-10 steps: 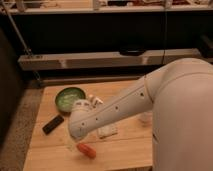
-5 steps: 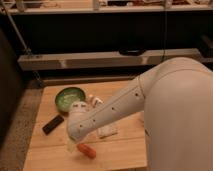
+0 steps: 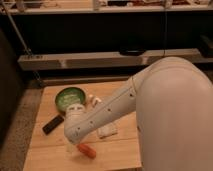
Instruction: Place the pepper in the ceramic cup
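The pepper (image 3: pixel 86 150), small, orange-red and tapered, lies on the wooden table (image 3: pixel 50 150) near its front edge. My gripper (image 3: pixel 72 145) hangs from the end of the big white arm (image 3: pixel 105 117), just left of the pepper and close above the table. The arm reaches in from the right and covers the table's right half. The ceramic cup is hidden from view.
A wide green bowl (image 3: pixel 69 98) stands at the table's back left. A white bottle (image 3: pixel 94 101) lies next to it. A black flat object (image 3: pixel 52 125) lies at the left. A white packet (image 3: pixel 107 131) lies under the arm. Dark shelves run behind.
The arm has swung a little further left and lower over the table and hides more of its right side. The pepper has not moved.
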You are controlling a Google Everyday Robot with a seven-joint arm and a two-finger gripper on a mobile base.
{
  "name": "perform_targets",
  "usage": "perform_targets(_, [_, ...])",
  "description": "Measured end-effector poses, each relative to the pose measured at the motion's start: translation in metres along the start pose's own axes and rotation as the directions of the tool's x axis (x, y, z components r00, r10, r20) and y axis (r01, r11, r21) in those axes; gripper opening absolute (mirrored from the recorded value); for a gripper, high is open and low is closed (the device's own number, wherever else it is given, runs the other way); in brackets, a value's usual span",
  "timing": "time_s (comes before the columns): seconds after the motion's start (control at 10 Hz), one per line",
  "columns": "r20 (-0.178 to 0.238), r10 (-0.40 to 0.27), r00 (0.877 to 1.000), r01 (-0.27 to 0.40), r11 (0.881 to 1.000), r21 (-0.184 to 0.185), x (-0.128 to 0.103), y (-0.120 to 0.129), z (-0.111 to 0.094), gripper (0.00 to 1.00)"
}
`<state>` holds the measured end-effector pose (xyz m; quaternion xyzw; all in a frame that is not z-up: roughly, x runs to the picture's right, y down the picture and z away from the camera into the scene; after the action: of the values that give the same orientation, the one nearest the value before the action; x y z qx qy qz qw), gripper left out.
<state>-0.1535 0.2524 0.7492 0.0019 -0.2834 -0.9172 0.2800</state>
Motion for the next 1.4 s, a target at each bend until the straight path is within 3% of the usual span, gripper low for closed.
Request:
perform_targets(0.4, [0.004,0.004,1.000,-0.004,1.000,-0.009,-0.002,-0.002,0.015,0.80])
perform_targets(1.2, [-0.009,0.008,1.000,-0.008,1.000,-0.021,-0.008,-0.002,0.022,0.79])
perform_targets(1.3, [-0.011,0.007,1.000,-0.007,1.000,-0.022,-0.008,-0.002,0.021,0.75])
perform_targets(1.4, [-0.012,0.006,1.000,-0.007,1.000,-0.024,-0.008,-0.003,0.021,0.64])
